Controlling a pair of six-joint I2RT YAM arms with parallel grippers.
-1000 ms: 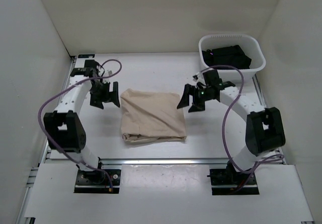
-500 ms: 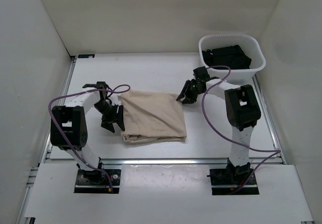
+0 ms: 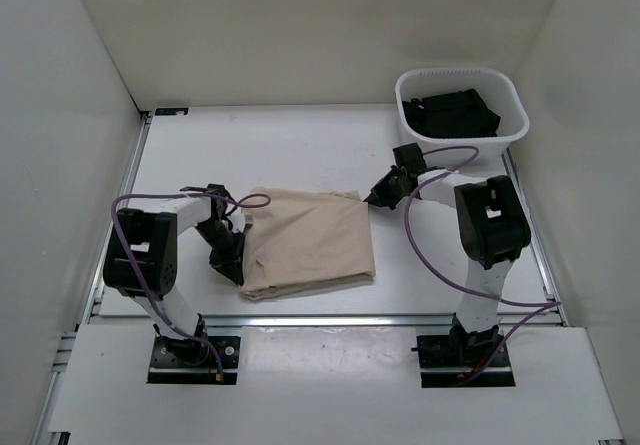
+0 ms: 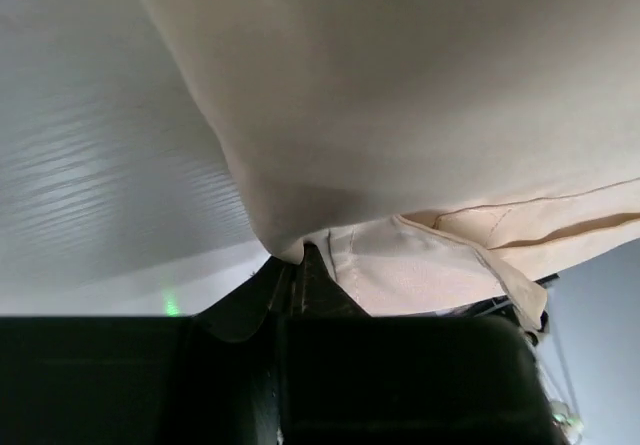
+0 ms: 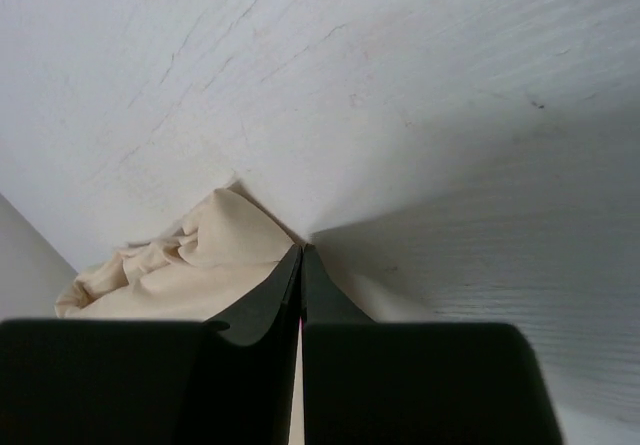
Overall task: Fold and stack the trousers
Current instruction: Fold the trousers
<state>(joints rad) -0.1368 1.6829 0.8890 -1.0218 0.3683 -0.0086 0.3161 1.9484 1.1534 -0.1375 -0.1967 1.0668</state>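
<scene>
The trousers [image 3: 310, 240] lie folded into a beige rectangle in the middle of the white table [image 3: 300, 145]. My left gripper [image 3: 237, 257] sits low at the cloth's left edge. In the left wrist view the left gripper [image 4: 300, 257] is shut, with a fold of the trousers [image 4: 400, 85] pinched at its tips. At the cloth's far right corner my right gripper [image 3: 376, 196] also sits low. The right wrist view shows the right gripper [image 5: 302, 249] shut at the corner of the trousers [image 5: 190, 265], the cloth bunched just left of the tips.
A white basket [image 3: 505, 130] holding dark clothes [image 3: 455, 113] stands at the back right, just behind the right arm. White walls close in the table on the left, back and right. Purple cables loop off both arms.
Both grippers came down from above the table to the cloth's edges and shut. The left one moved nearer along the left edge. The far right corner has been drawn slightly right.
</scene>
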